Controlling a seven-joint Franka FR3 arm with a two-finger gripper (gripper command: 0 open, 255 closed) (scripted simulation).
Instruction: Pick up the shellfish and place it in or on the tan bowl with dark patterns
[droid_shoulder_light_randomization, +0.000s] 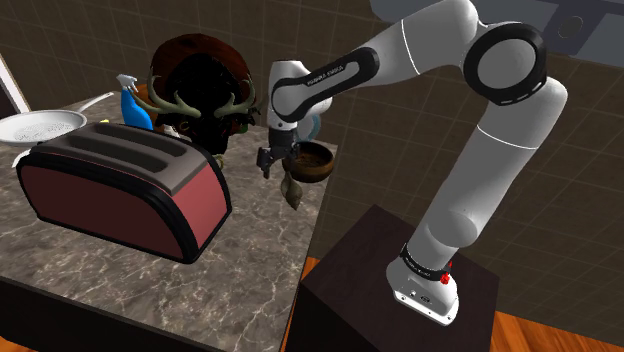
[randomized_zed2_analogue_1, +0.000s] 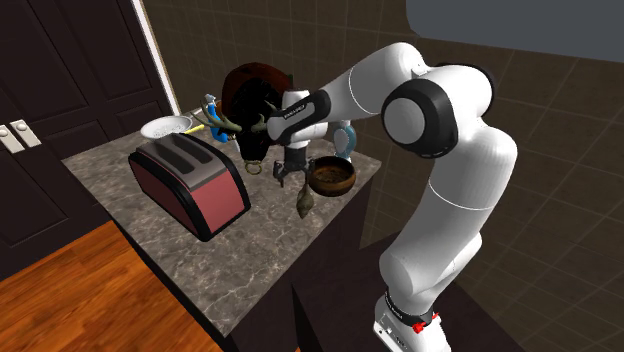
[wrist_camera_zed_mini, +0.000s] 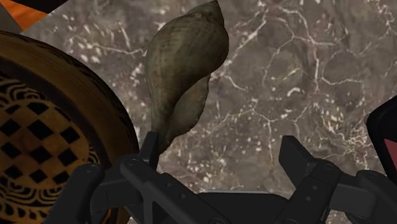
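Note:
A brownish-grey spiral shell (wrist_camera_zed_mini: 181, 76) lies lengthwise below my gripper (wrist_camera_zed_mini: 222, 149), its narrow end against one finger (wrist_camera_zed_mini: 151, 147). The other finger stands well apart, so the shell is not clasped. In the shoulder view the shell (droid_shoulder_light_randomization: 293, 190) shows just under the gripper (droid_shoulder_light_randomization: 278, 165), near the counter's right edge. The tan bowl (droid_shoulder_light_randomization: 312, 160) with dark checker patterns stands right beside the shell, and its rim (wrist_camera_zed_mini: 76, 83) is close to the shell. The second exterior view has the shell (randomized_zed2_analogue_1: 305, 203) in front of the bowl (randomized_zed2_analogue_1: 332, 177), beneath the gripper (randomized_zed2_analogue_1: 285, 172).
A big red toaster (droid_shoulder_light_randomization: 125, 190) takes up the marble counter's (droid_shoulder_light_randomization: 200, 285) left part. Behind it are a white pan (droid_shoulder_light_randomization: 40, 125), a blue spray bottle (droid_shoulder_light_randomization: 133, 105) and a dark round object with antlers (droid_shoulder_light_randomization: 200, 85). The counter edge drops off just right of the shell.

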